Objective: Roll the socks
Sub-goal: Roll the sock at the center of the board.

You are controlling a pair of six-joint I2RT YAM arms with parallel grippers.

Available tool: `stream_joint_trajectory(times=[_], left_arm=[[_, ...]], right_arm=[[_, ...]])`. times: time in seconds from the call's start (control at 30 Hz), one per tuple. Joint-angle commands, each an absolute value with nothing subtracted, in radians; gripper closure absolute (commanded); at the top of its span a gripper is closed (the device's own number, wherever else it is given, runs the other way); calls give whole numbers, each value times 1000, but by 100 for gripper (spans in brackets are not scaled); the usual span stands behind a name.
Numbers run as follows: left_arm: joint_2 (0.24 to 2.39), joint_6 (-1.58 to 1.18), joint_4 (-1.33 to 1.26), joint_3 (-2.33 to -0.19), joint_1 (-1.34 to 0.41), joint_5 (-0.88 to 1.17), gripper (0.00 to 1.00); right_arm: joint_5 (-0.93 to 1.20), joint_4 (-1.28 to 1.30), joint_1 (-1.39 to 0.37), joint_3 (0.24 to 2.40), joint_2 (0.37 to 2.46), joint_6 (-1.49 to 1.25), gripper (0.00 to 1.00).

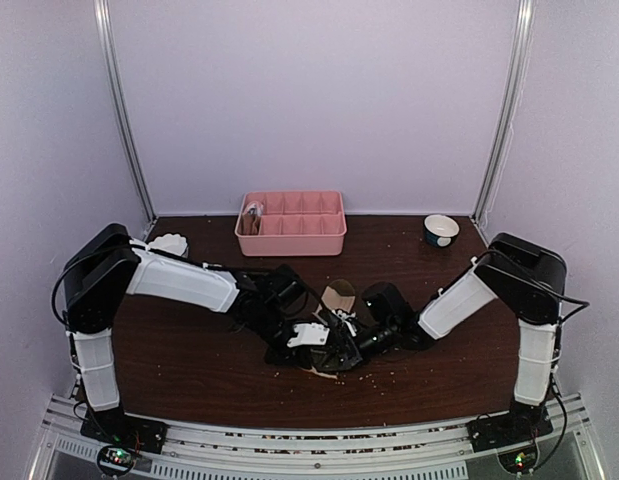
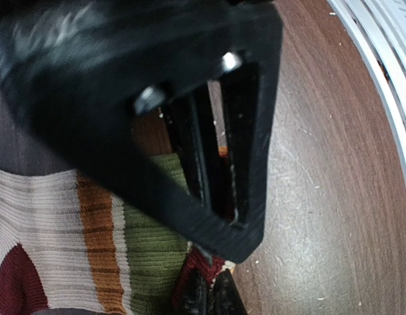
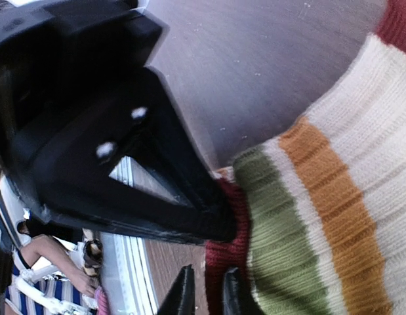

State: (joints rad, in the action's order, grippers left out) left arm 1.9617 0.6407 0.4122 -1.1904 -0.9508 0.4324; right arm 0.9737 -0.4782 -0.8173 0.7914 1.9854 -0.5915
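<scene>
The left fingers (image 2: 197, 300), pressed together, touch the dark red end of the striped sock (image 2: 98, 243), which lies flat on the table (image 2: 327, 197) beyond their tips, while the right fingers (image 3: 182, 298) stand slightly apart just beside that same red end.

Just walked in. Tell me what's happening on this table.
Both arms reach in to the middle of the table, working on a striped sock that does not look rolled yet. The left gripper is shut, apparently pinching the sock's dark red edge. The right gripper sits at that same edge with its fingertips slightly apart; whether it grips any fabric is unclear. A pink tray and a small bowl stand at the back, untouched.
</scene>
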Motion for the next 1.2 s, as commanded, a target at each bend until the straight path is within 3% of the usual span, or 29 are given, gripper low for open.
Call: stream_joint_trajectory(times=[0.0, 0.13, 0.53, 0.57, 0.6, 0.63, 0.67, 0.73, 0.9, 1.07, 1.17], left_arm=[[2067, 606, 555, -1170, -936, 415, 100], [2099, 588, 622, -1211, -902, 529, 100], [2214, 565, 812, -1346, -812, 736, 100], [2221, 559, 814, -1352, -808, 734, 100], [2229, 556, 818, -1359, -804, 733, 100], [2242, 555, 828, -1370, -800, 732, 100], [2253, 552, 839, -1383, -799, 724, 100], [2283, 542, 872, -1416, -799, 697, 100], [2332, 496, 910, -1470, -792, 680, 100], [2389, 464, 977, -1533, -784, 644, 100], [2423, 459, 1020, -1575, -784, 607, 100]], right_arm=[[845, -433, -806, 707, 1966, -594, 78], [745, -495, -805, 648, 1869, -559, 67], [60, -482, -809, 388, 1347, -364, 61], [8, -486, -808, 370, 1303, -363, 57], [-50, -503, -807, 351, 1263, -379, 34], [-124, -525, -808, 330, 1235, -417, 4], [-209, -519, -803, 322, 1217, -469, 0], [-262, -419, -759, 346, 1204, -597, 0], [-28, -554, -749, 309, 1242, -458, 0], [-38, -738, -1003, 208, 1277, -7, 0], [-24, -592, -1095, 275, 1324, 147, 2]])
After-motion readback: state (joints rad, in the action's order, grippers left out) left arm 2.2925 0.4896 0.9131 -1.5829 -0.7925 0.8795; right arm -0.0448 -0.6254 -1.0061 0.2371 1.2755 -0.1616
